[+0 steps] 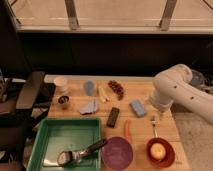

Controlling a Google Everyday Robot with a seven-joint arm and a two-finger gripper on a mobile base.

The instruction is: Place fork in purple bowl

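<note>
A pale wooden table stood in front of a dark wall under a row of windows. Along its near edge lay a green tray with a black-handled utensil in it. Next to the tray sat the purple bowl, which looked empty, and then a red bowl holding a yellow item.

Just behind the bowls an orange carrot lay on the wood. The fork lay flat to the right of the carrot, behind the red bowl and near the purple bowl without touching it. The gripper hung at the end of the white arm, right above the far end of the fork. Whether it was open or closed could not be told.

The fork looked light, rigid and slick. Because it was thin metal lying flush on the board, it would probably skate or pivot if it were pinched off-centre. The best hold was likely across the narrow handle near its middle, with the jaws pressed down to the wood.

Farther back were a black bar and a blue sponge, then a small white cup and some brown snacks.
</note>
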